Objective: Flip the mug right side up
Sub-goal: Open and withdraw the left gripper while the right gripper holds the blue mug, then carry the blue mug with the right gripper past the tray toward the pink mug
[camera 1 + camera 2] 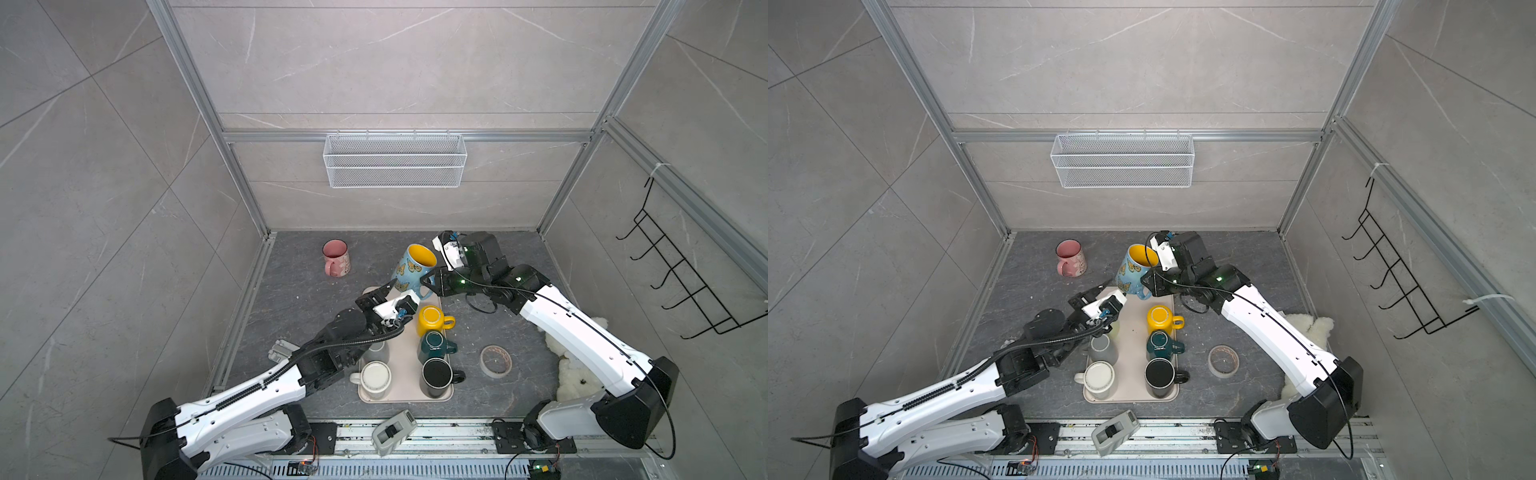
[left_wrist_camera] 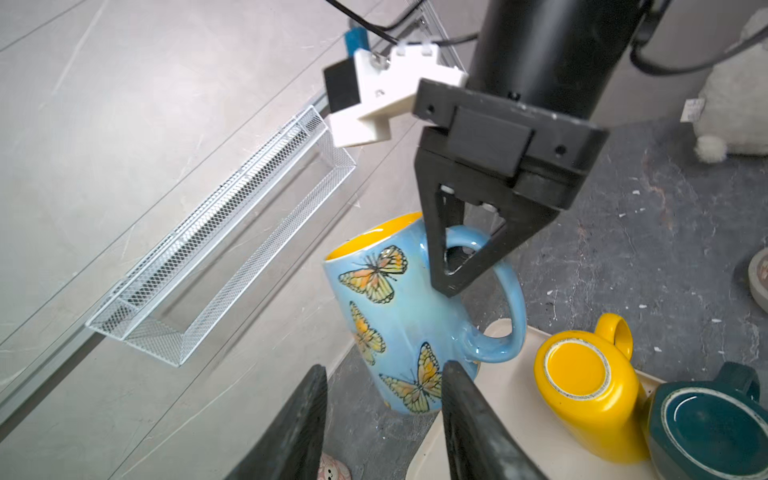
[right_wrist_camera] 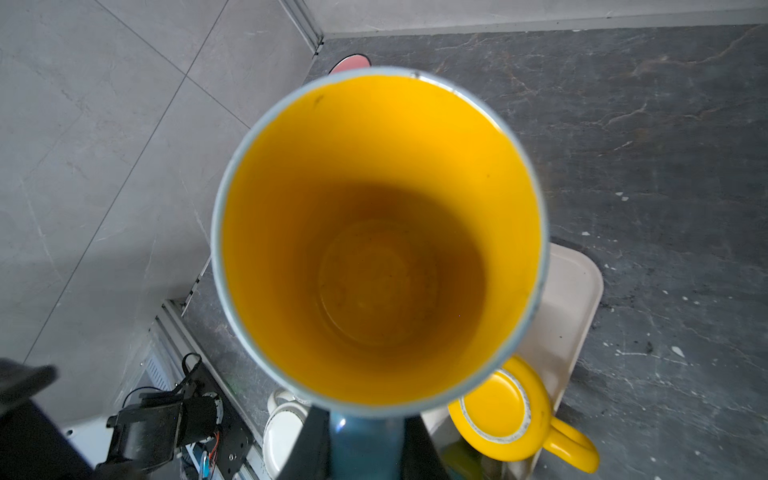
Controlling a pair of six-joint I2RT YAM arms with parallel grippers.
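The mug [image 1: 409, 270] [image 1: 1133, 270] is blue with orange butterflies and a yellow inside. It is held in the air, mouth up and a little tilted, above the far edge of the beige tray [image 1: 405, 361]. My right gripper [image 1: 430, 281] [image 2: 451, 286] is shut on the mug's handle [image 2: 509, 299]. In the right wrist view the blue handle sits between the right gripper's [image 3: 365, 440] jaws, under the mug's yellow mouth [image 3: 374, 232]. My left gripper [image 1: 384, 291] [image 2: 384, 365] is open just in front of the mug's base [image 2: 411, 395] and does not touch it.
Several mugs stand on the tray: yellow [image 1: 432, 318], teal [image 1: 434, 345], black [image 1: 436, 376], white [image 1: 376, 378], grey [image 1: 376, 353]. A pink mug [image 1: 336, 257] stands at the back left. A tape roll [image 1: 495, 360] and plush toy [image 1: 577, 374] lie on the right.
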